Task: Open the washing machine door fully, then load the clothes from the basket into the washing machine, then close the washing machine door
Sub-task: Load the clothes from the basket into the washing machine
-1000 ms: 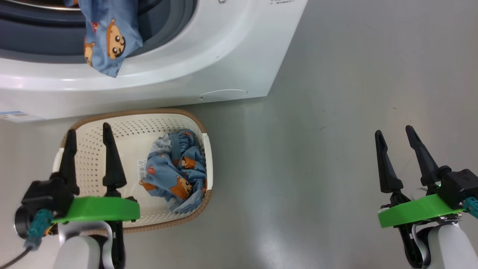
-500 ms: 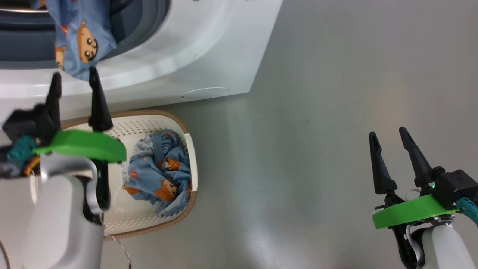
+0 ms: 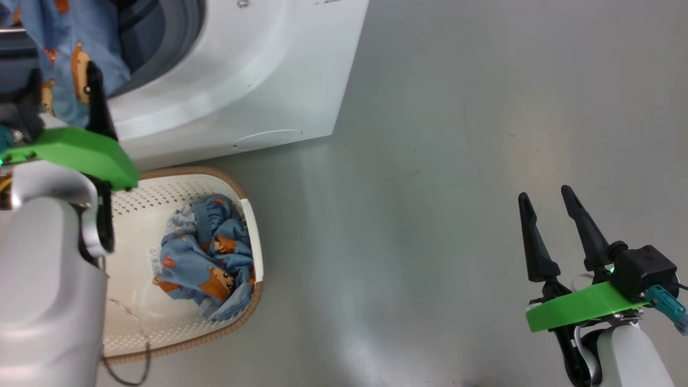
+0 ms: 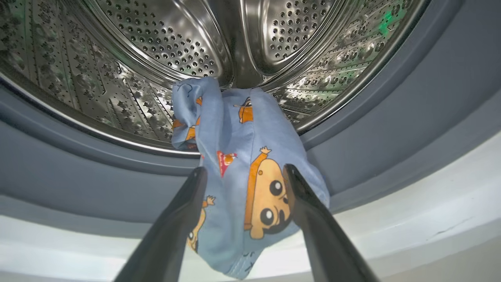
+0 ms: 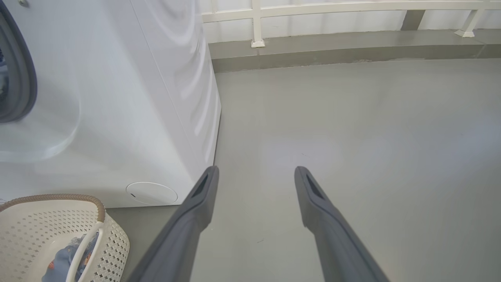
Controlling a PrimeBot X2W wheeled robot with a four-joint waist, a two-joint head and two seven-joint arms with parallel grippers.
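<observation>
Left pincer [image 4: 244,169], fingers apart, straddling blue cartoon-print garment [image 4: 235,129] draping over grey gasket [image 4: 391,117], half inside steel drum [image 4: 156,39]. Likely lining up to push it in. More clothes [image 3: 204,252] lying in basket [image 3: 161,188], 7 o'clock. Right pincer [image 3: 544,192], apart, idling above floor [image 3: 430,161], 4 o'clock.

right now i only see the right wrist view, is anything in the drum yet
Observer: One garment is half in: its top rests in the drum, the rest hangs out over the gasket.
Operator: is left gripper holding it
Observer: No, the left gripper is open, a finger either side of the hanging part.
Operator: i see blue in the basket, how much
Observer: One bundle against the basket's right wall; the bottom beside it is bare.
</observation>
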